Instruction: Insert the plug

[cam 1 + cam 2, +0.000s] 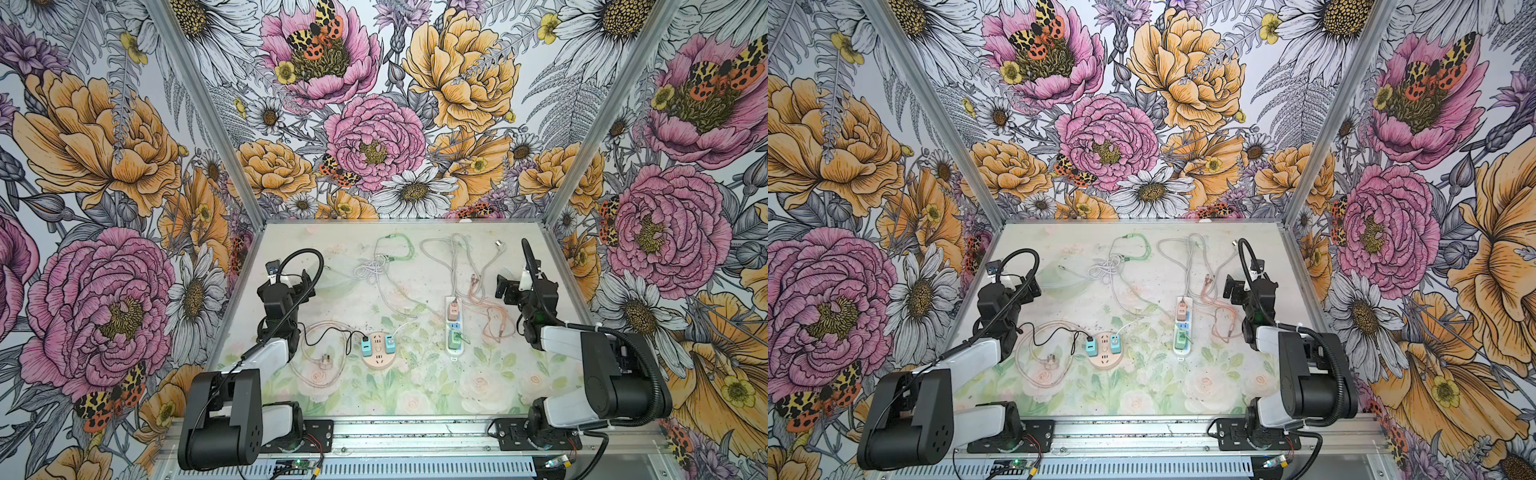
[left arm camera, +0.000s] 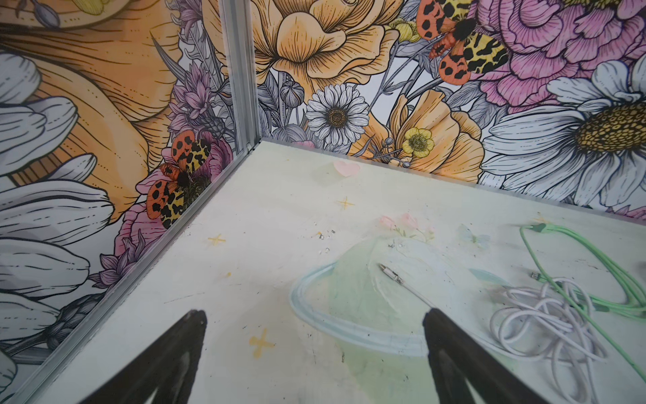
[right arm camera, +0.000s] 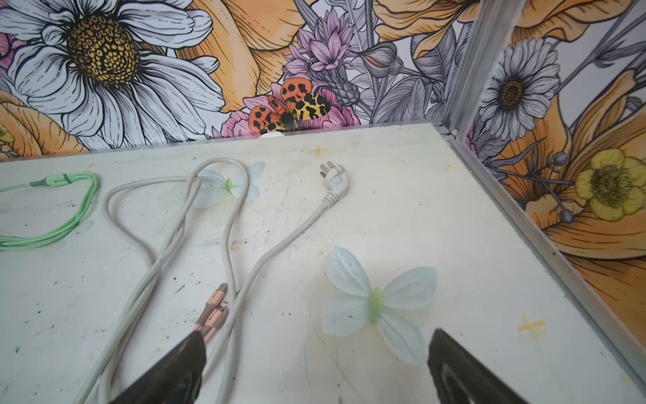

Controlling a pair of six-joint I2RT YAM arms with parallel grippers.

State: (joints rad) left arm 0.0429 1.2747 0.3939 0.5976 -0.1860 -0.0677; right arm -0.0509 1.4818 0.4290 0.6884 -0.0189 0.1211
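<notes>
A white three-pin plug lies loose at the back right of the table, also in both top views; its grey cord loops back to a white power strip that carries a pink and a green adapter. A round pink socket hub holds two teal adapters, with a pale pink plug lying to its left. My left gripper hovers open and empty at the left. My right gripper is open and empty, short of the white plug.
A green cable and a tangled white cable lie at the back middle. A pink-orange cable with copper-coloured connectors sits right of the strip. Flowered walls close in the left, back and right.
</notes>
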